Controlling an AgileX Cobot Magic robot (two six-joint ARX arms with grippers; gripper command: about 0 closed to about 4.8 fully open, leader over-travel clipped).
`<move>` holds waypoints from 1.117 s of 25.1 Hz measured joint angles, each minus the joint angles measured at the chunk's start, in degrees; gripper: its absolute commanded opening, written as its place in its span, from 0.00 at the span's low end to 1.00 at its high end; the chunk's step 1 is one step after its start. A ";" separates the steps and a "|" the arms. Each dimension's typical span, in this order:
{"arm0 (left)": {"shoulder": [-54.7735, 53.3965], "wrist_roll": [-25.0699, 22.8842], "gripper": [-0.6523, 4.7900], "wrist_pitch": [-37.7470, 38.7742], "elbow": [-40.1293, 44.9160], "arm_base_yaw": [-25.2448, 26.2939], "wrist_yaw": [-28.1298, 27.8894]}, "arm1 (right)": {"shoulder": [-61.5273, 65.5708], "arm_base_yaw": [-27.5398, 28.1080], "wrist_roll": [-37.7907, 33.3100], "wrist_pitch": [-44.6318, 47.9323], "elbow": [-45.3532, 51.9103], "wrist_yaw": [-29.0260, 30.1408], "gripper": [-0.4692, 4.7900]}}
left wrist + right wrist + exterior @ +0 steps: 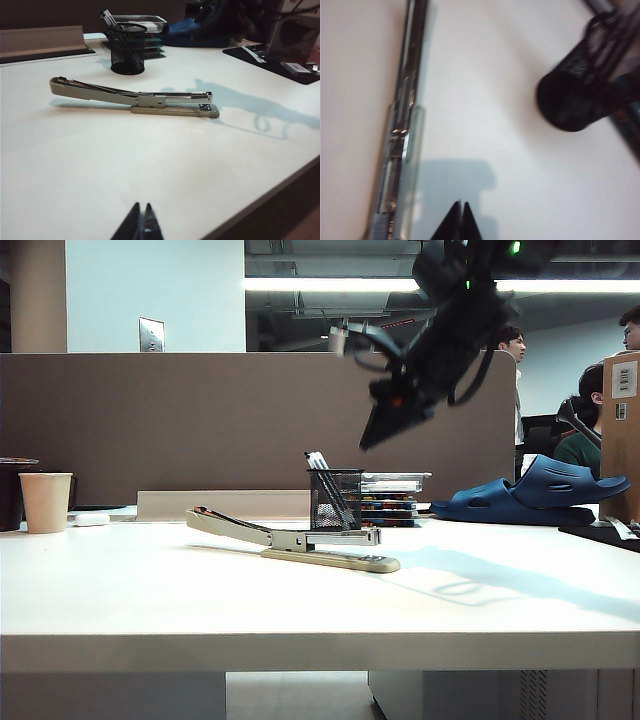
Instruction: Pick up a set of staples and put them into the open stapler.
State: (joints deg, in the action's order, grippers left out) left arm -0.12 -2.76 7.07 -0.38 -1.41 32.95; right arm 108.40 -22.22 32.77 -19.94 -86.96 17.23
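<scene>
Two grippers are showing, both w/ fingers pressed together and nothing between them. Right gripper (372,437) is hanging high over the table (150,600), well above the stapler (300,537), tips pointing down and to the left in the exterior view; in its own wrist view the tips (461,220) are meeting in a point above bare tabletop, just beside the stapler's shiny rail (402,135). Left gripper (141,225) is hovering near the table's front edge, well apart from the stapler (137,97), fingers together too.

Stapler is lying open near the table's middle, long arm tilting up toward the left, flat base resting on the surface. Staples: can't make them out in any view. Black mesh pen cup (335,498) is standing upright just behind the stapler, pens sticking out. Paper cup (46,502) is standing at the far left. Blue clog shoes (535,495) are lying at the back right.
</scene>
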 measured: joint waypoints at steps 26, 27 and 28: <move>0.00 0.00 0.11 0.04 0.02 0.02 -27.63 | -48.98 30.14 -29.24 -5.60 13.42 0.46 0.07; 0.00 0.00 0.11 0.04 0.02 0.02 -27.63 | -50.99 28.94 -29.35 -5.84 16.15 0.94 0.07; 0.00 0.00 0.11 0.04 0.02 0.02 -27.63 | -52.41 28.61 -29.51 -5.64 17.77 0.94 0.07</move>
State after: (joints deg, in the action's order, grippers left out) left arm -0.12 -2.76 7.11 -0.36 -1.39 5.32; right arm 55.99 6.39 3.27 -25.58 -69.19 18.17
